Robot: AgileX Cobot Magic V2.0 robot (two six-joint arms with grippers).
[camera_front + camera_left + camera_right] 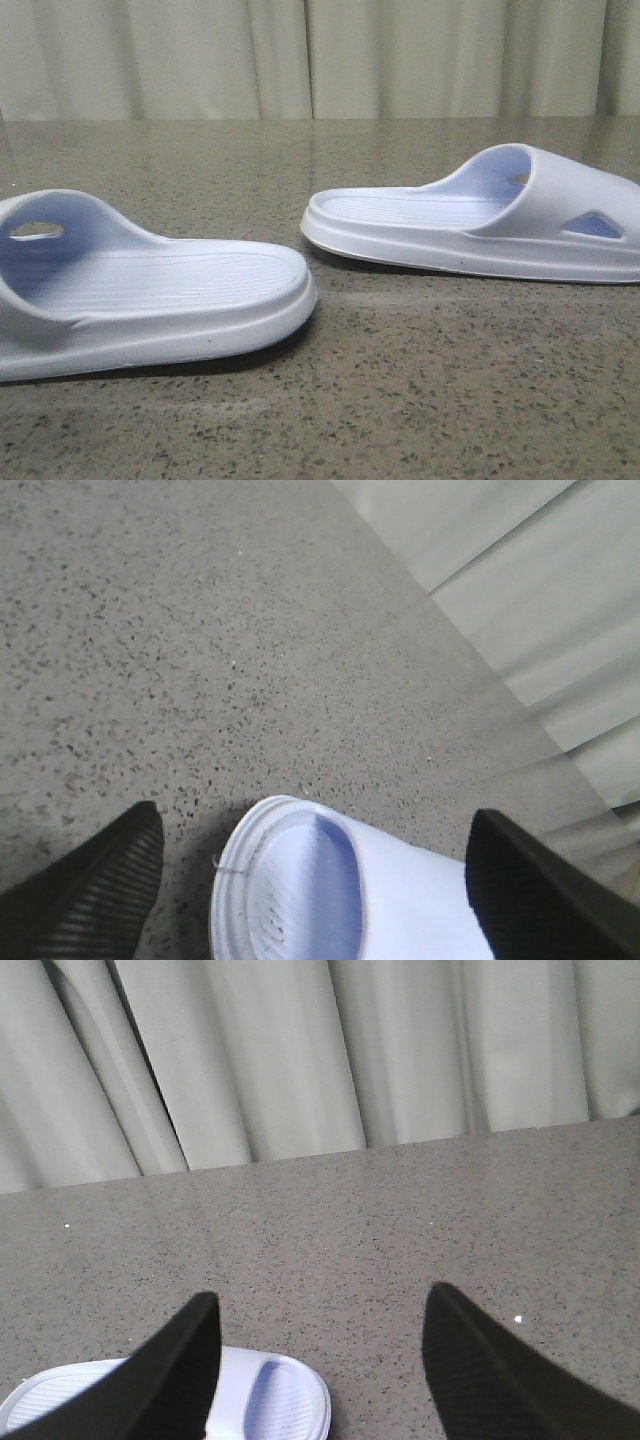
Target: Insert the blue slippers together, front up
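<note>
Although neither arm is seen in the front view, both grippers are shown by their own wrist cameras, and both are spread wide with nothing between the fingers. The left gripper (315,880) is held above the table, its two dark ribbed fingers (95,895) framing the lower corners of the picture, and the rounded end of a pale slipper (330,890) is seen at the bottom centre, in the gap but not touched. The right gripper (320,1360) is likewise parted; one finger (175,1375) is laid across the view of a slipper (280,1400) at the lower left of the frame, while contact cannot be judged.

In the front view the blue slippers are found lying sole down on the speckled stone table (400,400), well apart. The left slipper (150,295) is placed at the lower left, its strap cut by the frame edge; the right slipper (480,220) is set at middle right, farther back, with a triangular side hole showing. Their open ends are turned towards each other near the centre. A pale curtain (320,55) is hung along the top.

The task is judged barely begun: nothing is grasped, nothing is lifted, nothing is nested. Both slippers are yet to be gripped, brought together, slid one into the other and stood front up.
</note>
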